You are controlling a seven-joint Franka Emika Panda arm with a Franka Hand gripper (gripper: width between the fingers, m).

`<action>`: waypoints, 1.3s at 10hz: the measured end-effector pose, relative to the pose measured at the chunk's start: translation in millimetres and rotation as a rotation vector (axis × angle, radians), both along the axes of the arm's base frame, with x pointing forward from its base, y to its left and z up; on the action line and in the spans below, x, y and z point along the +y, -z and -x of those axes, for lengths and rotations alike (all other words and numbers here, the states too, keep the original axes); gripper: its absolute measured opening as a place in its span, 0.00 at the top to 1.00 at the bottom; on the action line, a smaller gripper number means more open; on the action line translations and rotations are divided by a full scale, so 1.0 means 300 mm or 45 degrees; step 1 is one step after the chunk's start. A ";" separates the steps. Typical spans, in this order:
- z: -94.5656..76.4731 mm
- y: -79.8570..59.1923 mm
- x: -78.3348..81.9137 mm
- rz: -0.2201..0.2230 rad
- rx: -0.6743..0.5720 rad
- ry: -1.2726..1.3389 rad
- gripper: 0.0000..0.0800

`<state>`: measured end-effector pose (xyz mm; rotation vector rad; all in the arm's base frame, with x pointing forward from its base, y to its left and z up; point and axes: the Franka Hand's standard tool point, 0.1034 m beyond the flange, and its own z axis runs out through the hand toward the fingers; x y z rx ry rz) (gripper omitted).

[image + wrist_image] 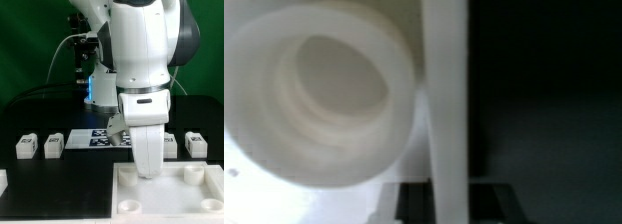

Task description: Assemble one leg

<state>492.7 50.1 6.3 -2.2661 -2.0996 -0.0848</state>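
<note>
Four small white legs with tags stand in a row on the dark table: two on the exterior view's left and two on its right. The large white square panel with round corner sockets lies at the front right. My gripper is down at the panel's far left corner. In the wrist view a round socket fills the picture, and the panel's thin rim runs between my dark fingers. The gripper appears shut on that rim.
The marker board lies flat behind the panel, between the two pairs of legs. The arm's bulky white body hides the middle of the table. Cables and a stand rise at the back left.
</note>
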 end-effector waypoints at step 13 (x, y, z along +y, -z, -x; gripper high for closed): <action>0.004 0.006 -0.005 -0.001 0.005 0.004 0.19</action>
